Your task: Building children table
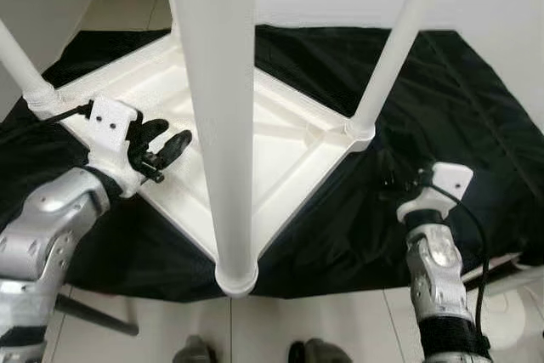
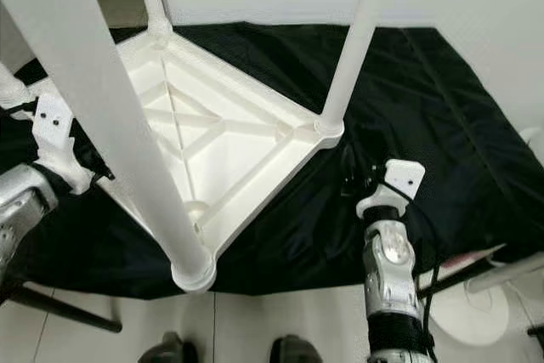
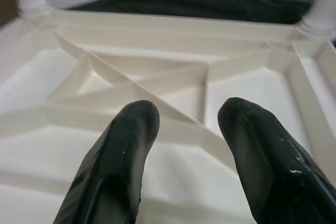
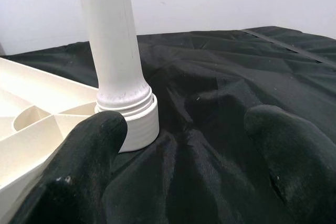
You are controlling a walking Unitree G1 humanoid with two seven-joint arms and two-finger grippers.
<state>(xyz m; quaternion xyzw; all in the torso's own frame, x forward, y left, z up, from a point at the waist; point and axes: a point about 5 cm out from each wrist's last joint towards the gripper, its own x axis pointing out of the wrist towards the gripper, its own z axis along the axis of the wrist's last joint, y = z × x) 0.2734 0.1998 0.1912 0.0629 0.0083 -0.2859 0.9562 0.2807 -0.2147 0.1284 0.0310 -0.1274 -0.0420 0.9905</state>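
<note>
Right wrist view: spread wide over the black cloth (image 4: pixel 220 129), right gripper (image 4: pixel 184 145) pointing just past the standing leg (image 4: pixel 113 45), holding nothing. Left gripper (image 1: pixel 161 149) also spread, hovering over the upside-down tabletop (image 1: pixel 280 138), legs sticking straight up.

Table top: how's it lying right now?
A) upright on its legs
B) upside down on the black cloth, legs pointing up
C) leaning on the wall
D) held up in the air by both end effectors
B: the white table top lies with its ribbed underside facing up on the black cloth, and the legs rise from its corner sockets; the left end effector hovers open over it, and the right end effector is open beside a leg.
</note>
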